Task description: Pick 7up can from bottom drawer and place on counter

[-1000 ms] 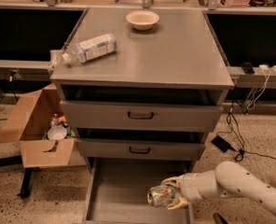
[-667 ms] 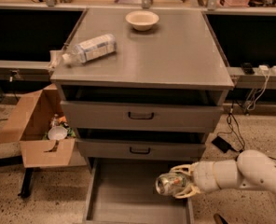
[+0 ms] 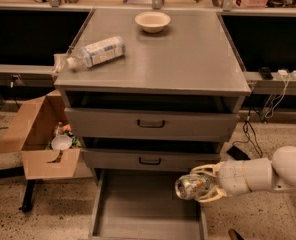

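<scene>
Lifted higher and a little further right than a second ago, the gripper (image 3: pixel 193 186) hangs over the right side of the open bottom drawer (image 3: pixel 138 206). Its fingers pinch the 7up can (image 3: pixel 187 186), which is held clear of the drawer floor. Up on the counter (image 3: pixel 188 64) a plastic bottle (image 3: pixel 95 52) lies on its side near the left edge and a bowl (image 3: pixel 152 20) sits at the back.

We see a smooth white arm (image 3: pixel 268 174) of fat rounded segments with a thin seam ring; low at right, its claw (image 3: pixel 192 185) ends in pale cream curved fingers (image 3: pixel 204 169).
</scene>
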You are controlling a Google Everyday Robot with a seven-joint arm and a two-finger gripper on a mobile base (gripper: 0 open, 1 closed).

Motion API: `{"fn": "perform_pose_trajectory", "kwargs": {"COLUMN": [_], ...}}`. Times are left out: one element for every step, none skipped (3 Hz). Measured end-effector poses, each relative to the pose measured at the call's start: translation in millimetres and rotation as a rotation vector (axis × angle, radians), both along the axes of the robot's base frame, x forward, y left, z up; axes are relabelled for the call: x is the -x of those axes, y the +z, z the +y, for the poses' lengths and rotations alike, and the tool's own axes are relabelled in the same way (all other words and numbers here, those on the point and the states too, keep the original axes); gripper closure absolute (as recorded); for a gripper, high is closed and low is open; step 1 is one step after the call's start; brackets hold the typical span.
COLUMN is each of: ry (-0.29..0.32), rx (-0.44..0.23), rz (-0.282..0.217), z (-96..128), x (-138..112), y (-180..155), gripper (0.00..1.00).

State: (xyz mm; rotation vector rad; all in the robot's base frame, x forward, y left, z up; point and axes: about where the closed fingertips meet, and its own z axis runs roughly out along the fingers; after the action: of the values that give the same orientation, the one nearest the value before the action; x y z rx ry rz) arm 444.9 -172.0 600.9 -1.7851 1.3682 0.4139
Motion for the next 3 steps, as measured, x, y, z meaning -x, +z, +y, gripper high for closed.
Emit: {"fn": "perform_pose_trajectory", "kwargs": {"ry": [-0.030, -0.073, -0.124], "rx": [0.002, 0.068, 0.167], "rz": [0.004, -0.036, -0.066], "z": [-6, -27, -50], "x": [-13, -40, -62], "y": [21, 78, 136], "gripper": [1.00, 1.00, 1.00]}}
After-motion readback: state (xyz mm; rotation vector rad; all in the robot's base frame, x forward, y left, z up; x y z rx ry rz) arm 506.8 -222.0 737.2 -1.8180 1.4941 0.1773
